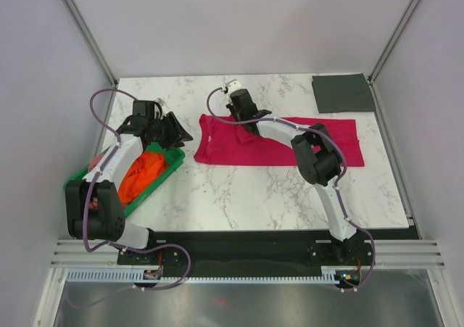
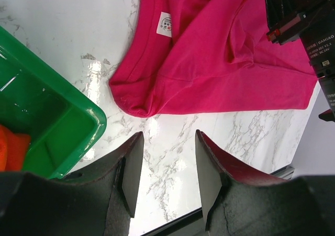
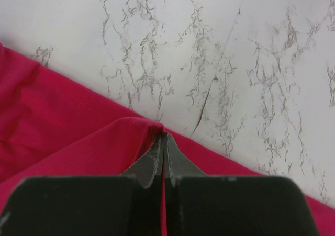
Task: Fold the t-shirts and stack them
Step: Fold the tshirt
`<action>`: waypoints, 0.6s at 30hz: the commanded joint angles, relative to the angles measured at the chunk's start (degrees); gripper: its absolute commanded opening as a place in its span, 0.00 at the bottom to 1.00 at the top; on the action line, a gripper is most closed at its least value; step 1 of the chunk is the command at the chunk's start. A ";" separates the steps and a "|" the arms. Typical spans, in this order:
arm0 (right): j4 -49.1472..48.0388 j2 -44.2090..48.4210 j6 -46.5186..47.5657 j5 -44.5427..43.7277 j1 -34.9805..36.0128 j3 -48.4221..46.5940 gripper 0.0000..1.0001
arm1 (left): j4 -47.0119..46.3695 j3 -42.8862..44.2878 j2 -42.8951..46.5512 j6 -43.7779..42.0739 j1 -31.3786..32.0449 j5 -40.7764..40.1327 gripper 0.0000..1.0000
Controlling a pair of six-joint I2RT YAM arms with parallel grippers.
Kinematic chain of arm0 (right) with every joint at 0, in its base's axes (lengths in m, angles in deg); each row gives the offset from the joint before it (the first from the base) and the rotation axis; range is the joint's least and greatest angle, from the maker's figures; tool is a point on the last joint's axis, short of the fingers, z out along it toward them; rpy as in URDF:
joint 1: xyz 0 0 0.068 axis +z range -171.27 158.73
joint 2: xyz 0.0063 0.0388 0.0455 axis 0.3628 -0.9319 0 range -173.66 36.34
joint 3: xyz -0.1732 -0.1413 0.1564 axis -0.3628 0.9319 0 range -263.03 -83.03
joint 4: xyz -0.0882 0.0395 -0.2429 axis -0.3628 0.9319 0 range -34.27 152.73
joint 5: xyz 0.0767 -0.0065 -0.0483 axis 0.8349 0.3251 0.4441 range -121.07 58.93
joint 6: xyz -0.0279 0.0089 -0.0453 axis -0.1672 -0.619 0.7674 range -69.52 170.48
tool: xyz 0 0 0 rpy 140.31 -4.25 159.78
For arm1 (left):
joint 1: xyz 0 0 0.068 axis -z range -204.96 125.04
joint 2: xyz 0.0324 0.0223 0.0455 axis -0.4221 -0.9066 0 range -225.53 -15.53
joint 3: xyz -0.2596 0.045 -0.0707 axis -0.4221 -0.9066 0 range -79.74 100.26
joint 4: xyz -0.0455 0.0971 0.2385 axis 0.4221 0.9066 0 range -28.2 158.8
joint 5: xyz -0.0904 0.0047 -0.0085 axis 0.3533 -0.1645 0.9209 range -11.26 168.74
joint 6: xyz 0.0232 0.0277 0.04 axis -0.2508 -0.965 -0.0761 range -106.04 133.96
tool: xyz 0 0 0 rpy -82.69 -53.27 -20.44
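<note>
Left jaws parted, holding nothing, poised over bare surface (image 2: 172, 121) between green tray (image 2: 63, 123) and crimson t-shirt (image 2: 220, 63). At 8 o'clock, orange t-shirt (image 1: 141, 178) bunched inside that tray. From centre toward 3 o'clock, crimson t-shirt spread flat (white label showing at the collar). Right jaws clenched on a pinched-up fold at its far edge, near 12 o'clock. At 1 o'clock, far corner, dark grey t-shirt (image 1: 342, 93) folded flat.
</note>
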 commanded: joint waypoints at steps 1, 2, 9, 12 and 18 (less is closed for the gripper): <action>0.48 -0.40 -2.03 0.26 -0.84 -2.28 0.02 | -0.70 0.57 1.17 -2.49 0.14 -1.87 0.52; 0.48 -0.23 -2.12 0.53 -0.92 -2.28 0.03 | -0.62 0.57 1.35 -2.67 0.05 -1.96 0.52; 3.29 2.32 -6.32 1.14 -1.54 -2.73 0.26 | -0.79 1.19 1.79 -3.99 1.28 3.75 0.52; 6.53 4.43 -7.65 4.73 -2.06 -2.54 0.34 | -0.70 1.10 1.17 -4.08 3.64 4.72 0.51; 8.13 9.26 -7.22 12.82 -2.15 2.71 0.43 | -0.88 1.97 -2.50 -2.23 10.58 2.70 0.50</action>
